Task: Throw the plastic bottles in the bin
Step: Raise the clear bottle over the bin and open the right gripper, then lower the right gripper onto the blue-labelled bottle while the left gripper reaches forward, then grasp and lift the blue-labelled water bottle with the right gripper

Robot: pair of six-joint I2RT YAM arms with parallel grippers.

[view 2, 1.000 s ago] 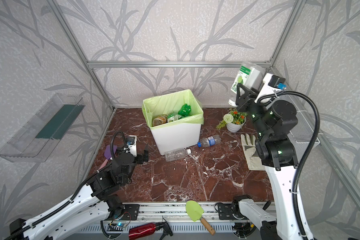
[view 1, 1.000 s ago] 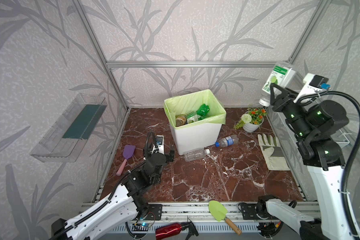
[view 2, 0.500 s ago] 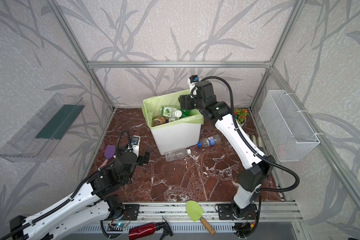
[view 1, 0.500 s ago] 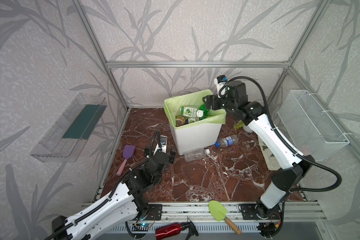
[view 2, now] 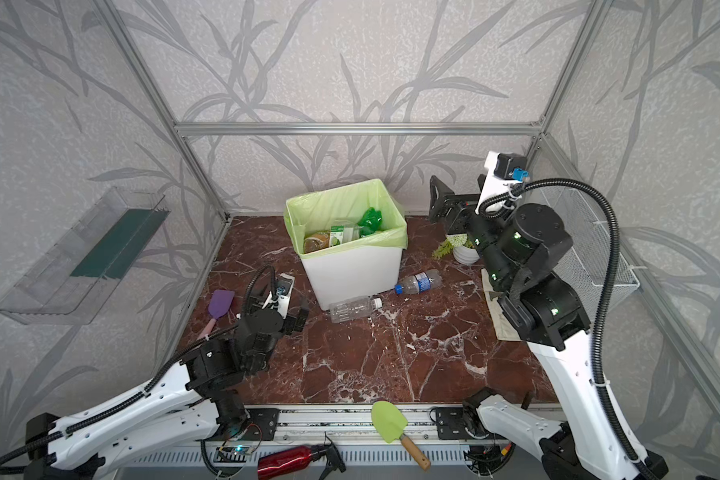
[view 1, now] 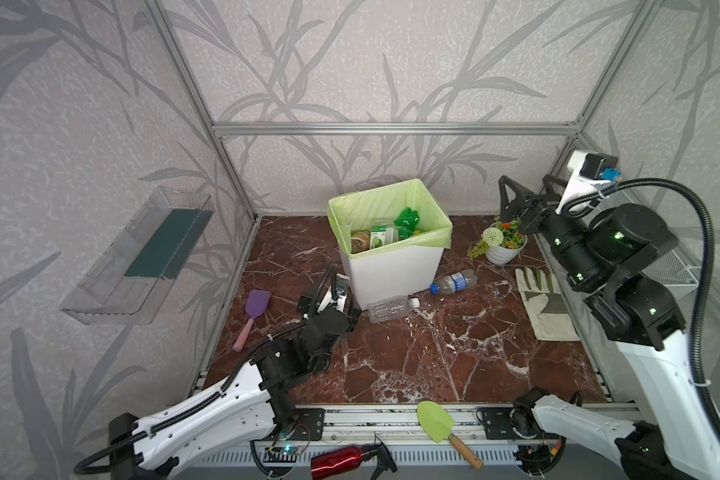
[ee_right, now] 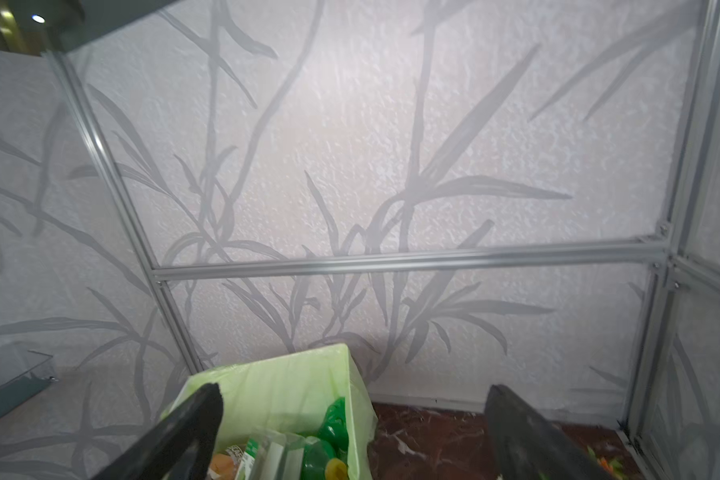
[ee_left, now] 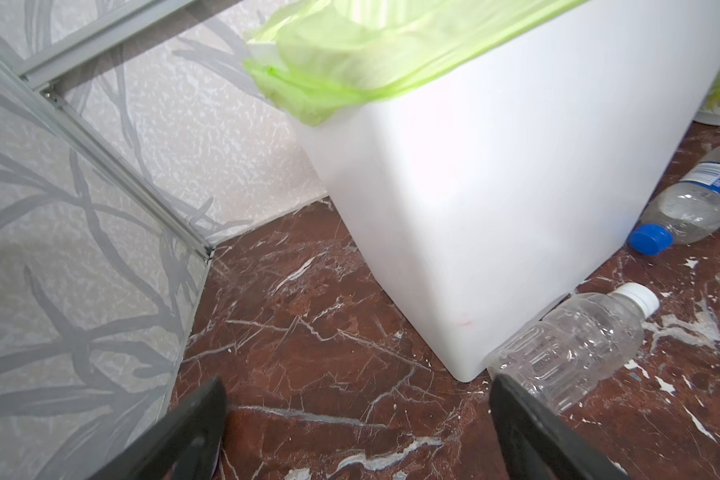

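The white bin (view 1: 391,274) (view 2: 350,278) with its light-green liner stands at the back middle of the floor. Inside lie a green bottle (view 1: 406,218), a clear green-labelled bottle (view 1: 381,235) and a brownish one (view 1: 360,241). Two plastic bottles lie on the floor by the bin's front: a clear white-capped one (view 1: 389,308) (ee_left: 570,345) and a blue-labelled, blue-capped one (view 1: 452,282) (ee_left: 691,208). My left gripper (view 1: 331,307) (ee_left: 358,384) is open and low, just left of the clear bottle. My right gripper (view 1: 524,193) (ee_right: 354,392) is open and empty, raised to the right of the bin.
A flower pot (view 1: 501,245) and a work glove (view 1: 545,303) sit at the right, under the right arm. A purple spatula (view 1: 254,307) lies at the left. A green trowel (view 1: 435,419) and red spray bottle (view 1: 341,463) rest at the front rail. Wire basket (view 2: 591,249) on the right wall.
My right gripper carried a green-labelled bottle from high on the right to over the bin, opened, and has swung back right empty. The bottle now lies in the bin. The left arm barely moved.
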